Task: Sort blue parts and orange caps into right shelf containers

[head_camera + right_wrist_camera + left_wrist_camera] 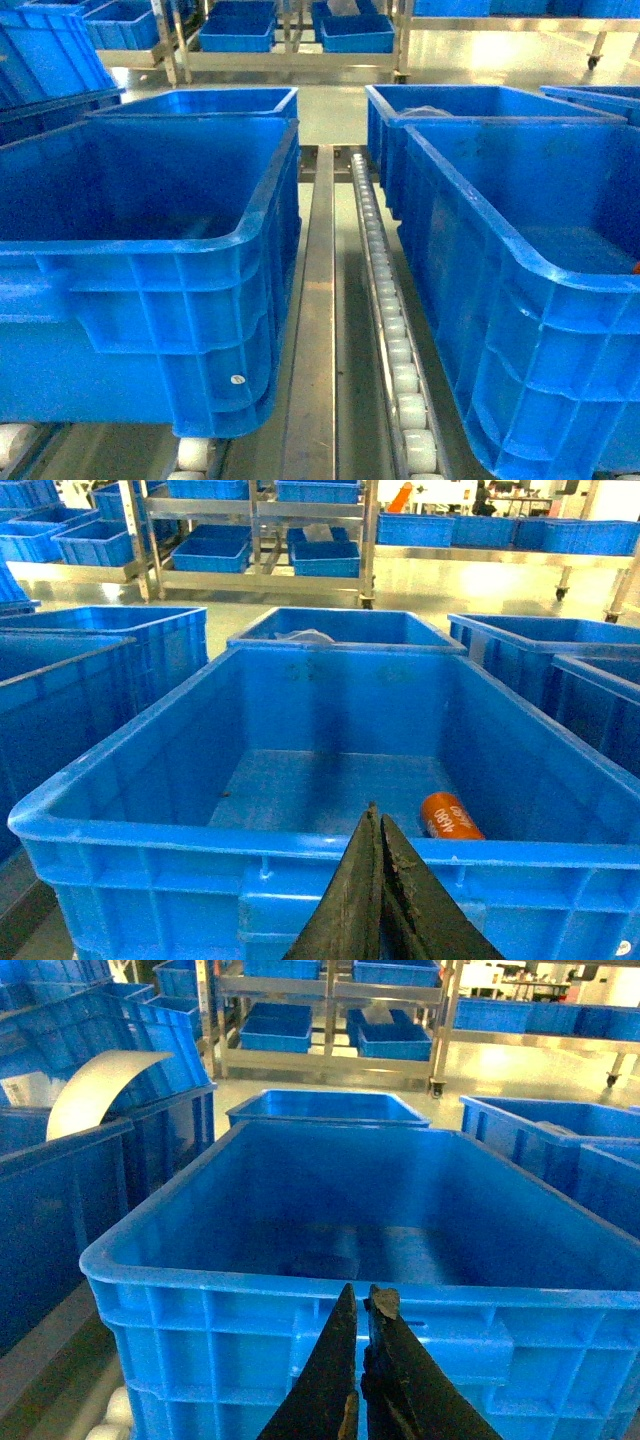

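Observation:
An orange cap (449,816) with white numerals lies on its side on the floor of a large blue container (200,835), near its front right corner. My right gripper (378,818) is shut and empty, just outside that container's near wall at rim height. My left gripper (362,1298) is also shut and empty, in front of the near wall of another blue container (250,1280), whose dim inside shows no clear object. No blue parts are in view. The head view shows both containers, left (150,250) and right (470,190), but neither gripper.
A steel rail and a white roller track (385,290) run between the two bins on the shelf. More blue bins stand behind (200,100) and beside them. Steel racks with blue trays (260,540) line the far side of the floor. A white curved sheet (100,1085) sticks up at left.

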Available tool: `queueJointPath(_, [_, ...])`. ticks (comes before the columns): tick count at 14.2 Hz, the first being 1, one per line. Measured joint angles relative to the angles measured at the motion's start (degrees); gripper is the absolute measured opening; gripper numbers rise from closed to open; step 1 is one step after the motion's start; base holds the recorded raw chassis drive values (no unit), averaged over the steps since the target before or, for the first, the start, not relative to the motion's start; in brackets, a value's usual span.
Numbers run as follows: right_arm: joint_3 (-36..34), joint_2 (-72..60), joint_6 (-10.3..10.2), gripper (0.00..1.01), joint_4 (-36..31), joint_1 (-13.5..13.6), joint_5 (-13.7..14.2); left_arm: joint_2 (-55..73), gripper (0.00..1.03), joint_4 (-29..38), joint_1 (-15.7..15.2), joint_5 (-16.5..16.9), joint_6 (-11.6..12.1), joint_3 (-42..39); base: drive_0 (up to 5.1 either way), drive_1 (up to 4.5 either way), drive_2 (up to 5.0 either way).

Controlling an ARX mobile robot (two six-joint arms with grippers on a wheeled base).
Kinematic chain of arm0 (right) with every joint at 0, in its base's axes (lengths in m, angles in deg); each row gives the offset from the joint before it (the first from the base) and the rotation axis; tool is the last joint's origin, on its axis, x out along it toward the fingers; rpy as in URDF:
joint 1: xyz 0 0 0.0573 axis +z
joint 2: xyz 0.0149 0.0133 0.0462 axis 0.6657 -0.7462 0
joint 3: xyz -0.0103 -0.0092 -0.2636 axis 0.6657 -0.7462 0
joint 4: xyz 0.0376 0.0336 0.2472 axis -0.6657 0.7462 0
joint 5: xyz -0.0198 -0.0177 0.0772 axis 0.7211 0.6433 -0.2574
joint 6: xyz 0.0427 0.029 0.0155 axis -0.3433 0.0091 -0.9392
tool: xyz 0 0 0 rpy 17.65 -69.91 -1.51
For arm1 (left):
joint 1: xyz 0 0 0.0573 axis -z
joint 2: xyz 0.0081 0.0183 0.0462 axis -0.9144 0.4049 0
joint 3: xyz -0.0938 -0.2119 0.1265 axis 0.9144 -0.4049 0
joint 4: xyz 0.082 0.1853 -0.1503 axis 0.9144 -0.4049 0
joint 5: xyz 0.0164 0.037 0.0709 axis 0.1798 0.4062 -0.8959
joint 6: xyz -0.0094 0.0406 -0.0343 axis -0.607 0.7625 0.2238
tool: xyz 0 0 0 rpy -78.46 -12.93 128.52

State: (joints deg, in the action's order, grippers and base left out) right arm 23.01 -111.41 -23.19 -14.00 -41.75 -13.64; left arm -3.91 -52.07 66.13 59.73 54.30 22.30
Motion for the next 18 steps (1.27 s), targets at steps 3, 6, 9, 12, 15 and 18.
queueJointPath(3, [0.0, 6.0, 0.0, 0.01, 5.9, 0.0, 0.0, -5.8, 0.02, -5.6, 0.0, 0.0, 0.0, 0.0, 0.0, 0.0, 0.0])
queueJointPath(6, [0.0, 10.4, 0.0, 0.01, 10.3, 0.0, 0.0, -10.4, 0.02, -10.3, 0.0, 0.0, 0.0, 0.0, 0.0, 0.0, 0.0])
queueJointPath(9, [0.0, 13.7, 0.0, 0.01, 13.7, 0.0, 0.0, -13.8, 0.02, -13.7, 0.0, 0.0, 0.0, 0.0, 0.0, 0.0, 0.0])
queueJointPath(12, [0.0, 24.1, 0.0, 0.01, 23.7, 0.0, 0.0, -24.0, 0.02, -25.0, 0.0, 0.0, 0.0, 0.0, 0.0, 0.0, 0.0])
queueJointPath(15, [0.0, 24.2, 0.0, 0.04, 24.7, 0.0, 0.0, -24.3, 0.06, -24.9, 0.0, 0.0, 0.0, 0.0, 0.0, 0.0, 0.0])
queueJointPath(18, [0.0, 24.2, 0.0, 0.85, 24.6, 0.0, 0.0, -24.3, 0.88, -24.9, 0.0, 0.0, 0.0, 0.0, 0.0, 0.0, 0.0])
